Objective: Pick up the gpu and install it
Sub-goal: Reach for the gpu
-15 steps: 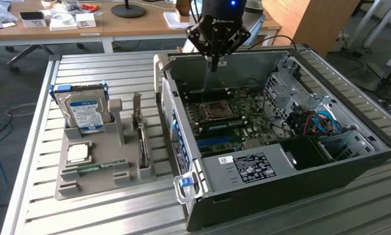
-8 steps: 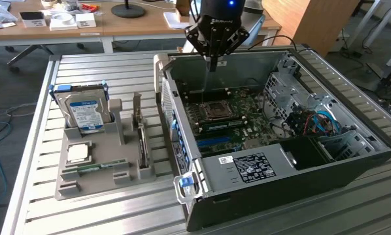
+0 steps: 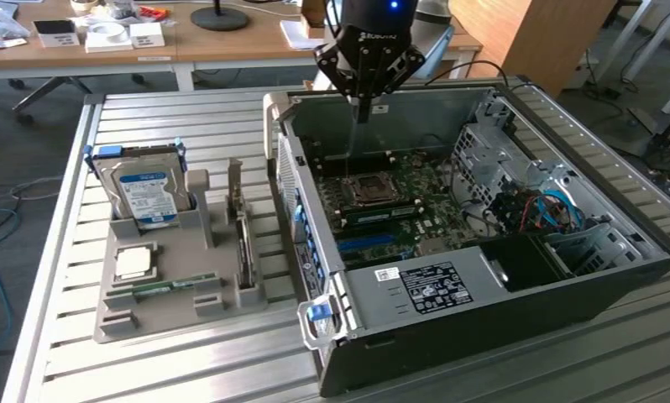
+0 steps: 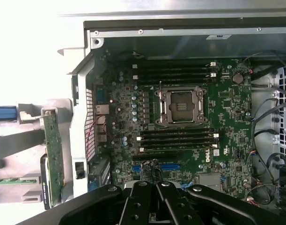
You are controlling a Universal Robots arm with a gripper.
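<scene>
My bench: slatted silver metal table. Two things sit straight on it. A grey parts holder is toward the exterior view's left. An open black computer case is just beside it on the right, open face up. The holder carries a hard drive upright, the gpu on edge nearest the case, and a processor chip flat.

The gpu is a thin card standing upright on its long edge in a slot of the grey holder on the counter. It sits just beside the open computer case, on the exterior view's left. Its silvery bracket rises at the far end. The wrist view shows its green board.
</scene>
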